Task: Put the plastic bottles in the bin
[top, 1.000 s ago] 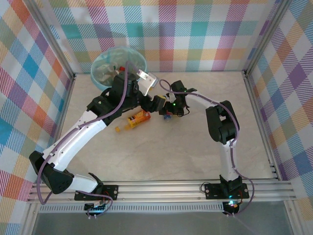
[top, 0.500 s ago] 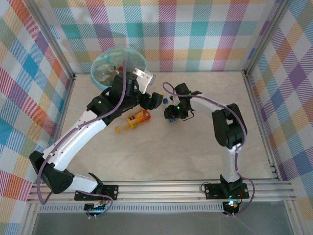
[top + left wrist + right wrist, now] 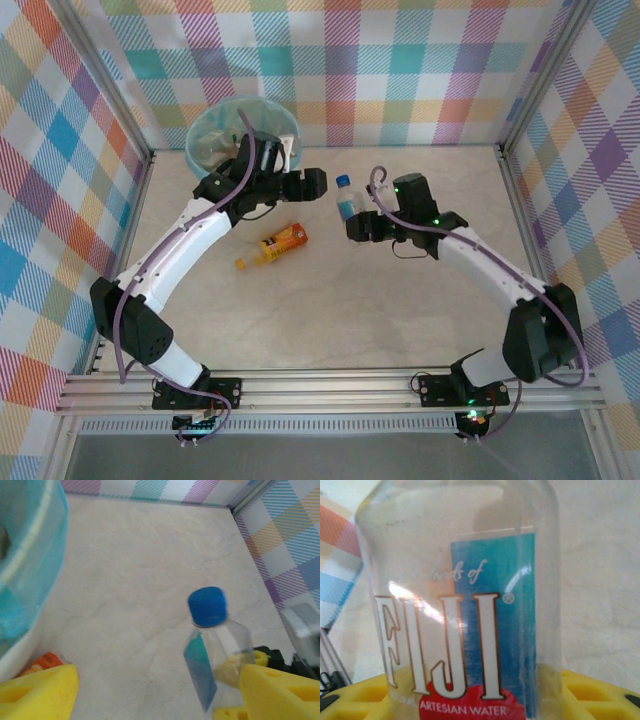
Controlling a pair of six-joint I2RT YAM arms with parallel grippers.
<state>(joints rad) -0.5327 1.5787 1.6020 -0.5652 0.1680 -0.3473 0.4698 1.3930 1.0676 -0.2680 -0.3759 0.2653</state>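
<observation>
Bottles go in the bin point(image 3: 196, 135), and 1 of them is picked up now. The right tool point(image 3: 350, 216) is clenched around the low part of the blue-capped bottle point(image 3: 345, 198), so the bottle stands up straight with its cap on top and does not tip. It is held near the middle of the bench point(image 3: 400, 320), well apart from the bin in the far left corner. The left tool point(image 3: 318, 184) hangs just beside the bottle with its 2 yellow fingers point(image 3: 40, 692) spread wide and nothing in them. Maybe it is ready to take the bottle, since that arm is closer to the bin. 1 orange bottle point(image 3: 281, 241) lies on its side on the bench, not picked up yet.
</observation>
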